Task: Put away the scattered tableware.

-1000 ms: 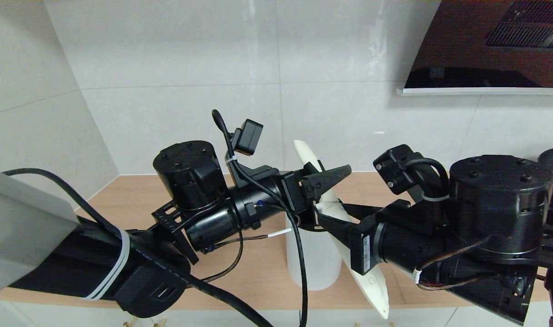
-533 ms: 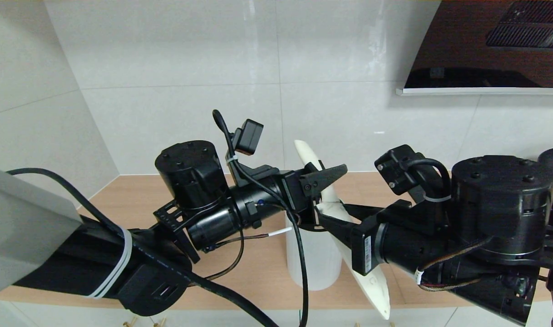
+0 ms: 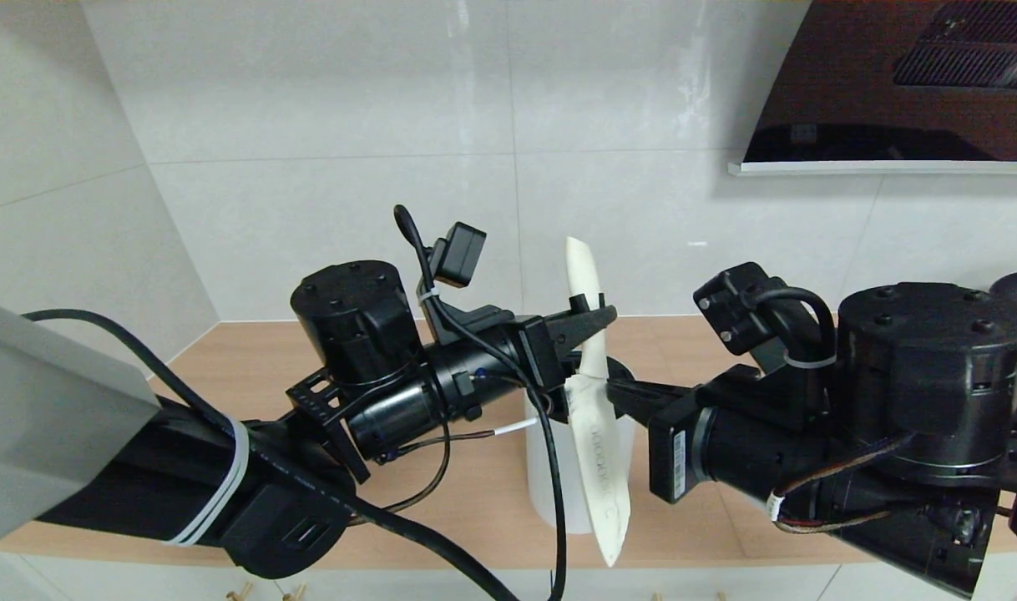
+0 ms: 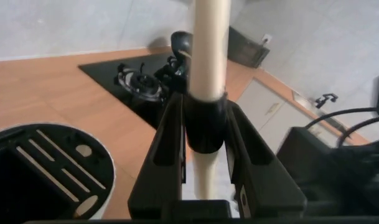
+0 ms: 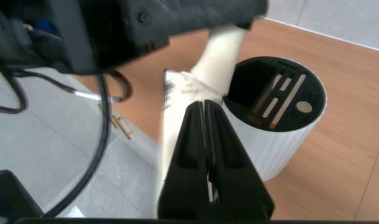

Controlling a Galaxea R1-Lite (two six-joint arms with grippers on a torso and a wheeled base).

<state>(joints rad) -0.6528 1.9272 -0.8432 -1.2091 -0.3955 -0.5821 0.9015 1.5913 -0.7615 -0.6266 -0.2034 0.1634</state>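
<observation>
A white knife with a cream handle point(image 3: 581, 271) hangs nearly upright, blade point(image 3: 602, 476) pointing down, in front of the white cylindrical knife holder point(image 3: 548, 480). My left gripper point(image 3: 590, 321) is shut on the handle point(image 4: 211, 43), which runs between its two fingers point(image 4: 170, 134). My right gripper point(image 3: 614, 390) is shut, its tips against the base of the blade; the blade point(image 5: 175, 134) lies beside its closed fingers, not between them. The holder's slotted black top point(image 5: 279, 87) sits just under both grippers.
The holder stands on a wooden counter point(image 3: 250, 359) with a tiled wall behind. A black gas hob point(image 4: 136, 81) lies further along the counter, under a dark range hood point(image 3: 893, 83). The counter's front edge runs just below the holder.
The knife swung from a slant to nearly upright, its blade tip moving left. The left gripper closed on the handle. The right gripper's fingers came off the blade and shut.
</observation>
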